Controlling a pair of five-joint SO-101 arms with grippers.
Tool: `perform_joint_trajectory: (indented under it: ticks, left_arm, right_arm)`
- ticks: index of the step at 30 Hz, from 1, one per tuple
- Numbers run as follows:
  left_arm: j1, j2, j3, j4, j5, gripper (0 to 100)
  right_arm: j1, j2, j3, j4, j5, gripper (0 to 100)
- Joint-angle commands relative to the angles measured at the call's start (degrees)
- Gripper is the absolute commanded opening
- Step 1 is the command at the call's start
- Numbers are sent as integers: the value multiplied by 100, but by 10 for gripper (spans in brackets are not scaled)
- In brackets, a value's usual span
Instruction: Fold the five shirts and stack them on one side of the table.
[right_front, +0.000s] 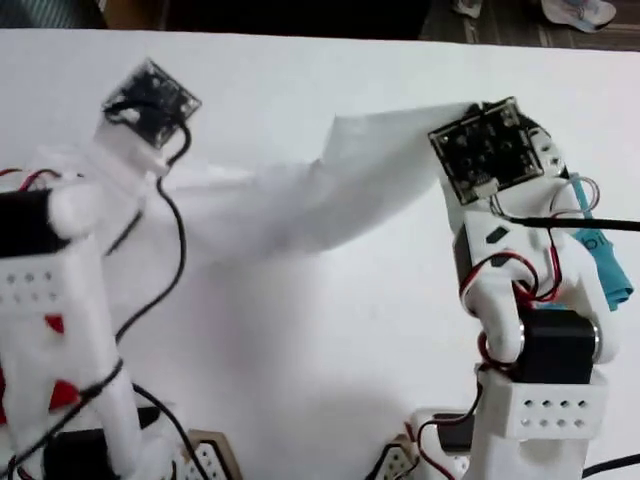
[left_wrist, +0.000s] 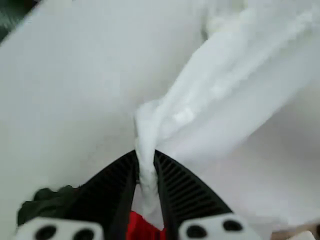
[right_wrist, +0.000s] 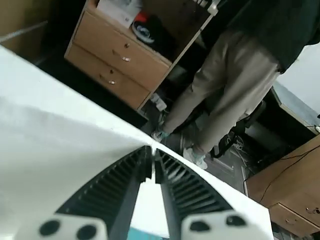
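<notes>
**Shirt held taut between two arms.** We see a white shirt (right_front: 300, 205) drawn out between the left arm (right_front: 70, 300) and the right arm (right_front: 520, 300), over the far half of a white desk (right_front: 300, 390).

The left gripper (left_wrist: 146, 156) is closed on one end of the garment. Its two black ribbed jaws are pinched together on a bunched, rope-like twist of cloth, which spreads wider beyond the tips. That end sits toward the desk's left edge, nearer the far edge than the near one.

The right gripper (right_wrist: 152, 154) is likewise clamped, its jaws almost meeting on a thin edge of white fabric. It is close to the far edge, toward the desk's right side.

Between the two, the shirt runs as a sloping band. It is broad and creased near the right gripper and narrows steadily toward the left one. A soft shadow lies on the desk along the band's near side. We cannot tell whether the middle of the cloth touches the surface.

Black and red cables (right_front: 180, 260) trail down both arms toward the near edge. Beyond the far edge, the right wrist view takes in a wooden chest of drawers (right_wrist: 115, 60) standing on a dark floor.
</notes>
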Motion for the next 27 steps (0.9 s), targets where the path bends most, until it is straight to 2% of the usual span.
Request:
perform_joint_trajectory:
  ticks: [1,6,10,15,19,23,27]
  left_arm:
    - [79,-114,1499,-510,18,27]
    - [114,-70,3354,-1969,18,27]
    - [97,-70,4233,-2716,18,27]
    - [105,-79,4769,-2901,26,27]
    - [44,-79,5086,-3218,-9,27]
    - [-149,-70,5182,-3402,-9,27]
    - [-176,-70,5182,-3376,26,27]
  right_arm:
    - [40,-119,-246,66,176,20]
    - [66,-110,-18,75,378,20]
    - [48,-110,466,75,396,20]
    - [13,-101,765,734,316,20]
    - [-523,101,1925,1332,-255,21]
    - [-1015,1015,3121,857,-273,23]
    - [-1077,2316,2418,673,-299,38]
